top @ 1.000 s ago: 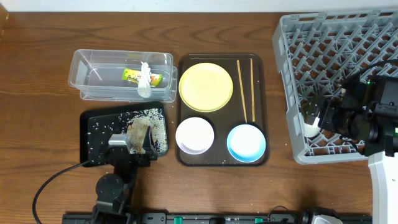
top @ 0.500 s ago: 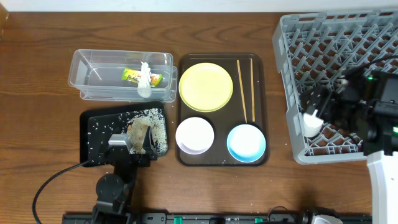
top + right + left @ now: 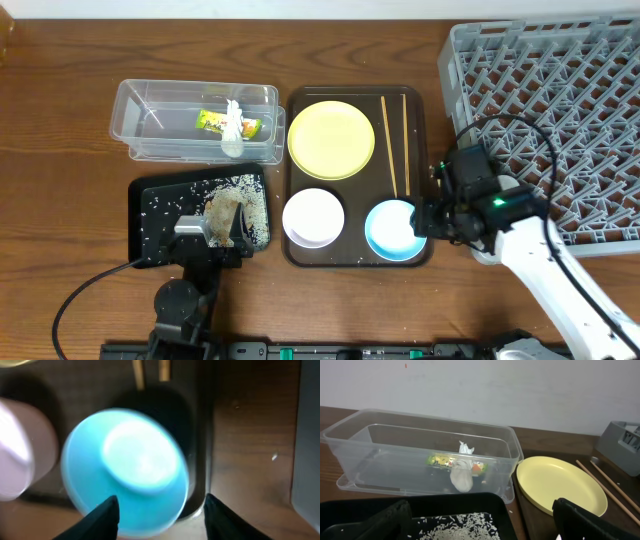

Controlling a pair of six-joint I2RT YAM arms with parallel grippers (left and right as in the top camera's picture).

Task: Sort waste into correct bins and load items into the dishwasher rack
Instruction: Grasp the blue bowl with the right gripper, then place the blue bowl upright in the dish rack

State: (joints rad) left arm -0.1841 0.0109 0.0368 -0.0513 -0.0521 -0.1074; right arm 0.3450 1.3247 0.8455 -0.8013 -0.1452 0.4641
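Nearest the base: left gripper (image 3: pixel 215 222) hangs over the flat black rectangular tray with raised rim (image 3: pixel 150 215). Its fingers (image 3: pixel 385 520) stand wide apart in the left wrist view, nothing between them. Whitish rice-like scraps (image 3: pixel 245 190) lie scattered across the tray floor, thickest at its right side.

Level with it, to the right: right gripper (image 3: pixel 160 502) is low over the right edge of the small light blue bowl (image 3: pixel 390 228). The right wrist view is blurred. Its fingers (image 3: pixel 220 515) are apart, one over the bowl's inside and the other outside the rim, and neither shows as pressed on it. The bowl sits upright in the near right corner of the dark brown rectangular serving tray (image 3: pixel 355 195). The small white bowl (image 3: pixel 314 216) is in the near left corner, just beside the blue one and not touching it.

Farther back on the same tray: the round pale yellow plate (image 3: pixel 331 140) lies flat on the left. The two thin wooden chopsticks (image 3: pixel 406 140) lie side by side along the right, running near to far.

Left of the plate: clear plastic rectangular tub (image 3: pixel 135 110) holding the green-and-orange snack wrapper (image 3: pixel 212 120), with the crumpled white tissue (image 3: pixel 233 130) lying partly on it.

Far right: large square grey plastic crate with lattice floor (image 3: pixel 560 100). The right arm crosses its near left corner.
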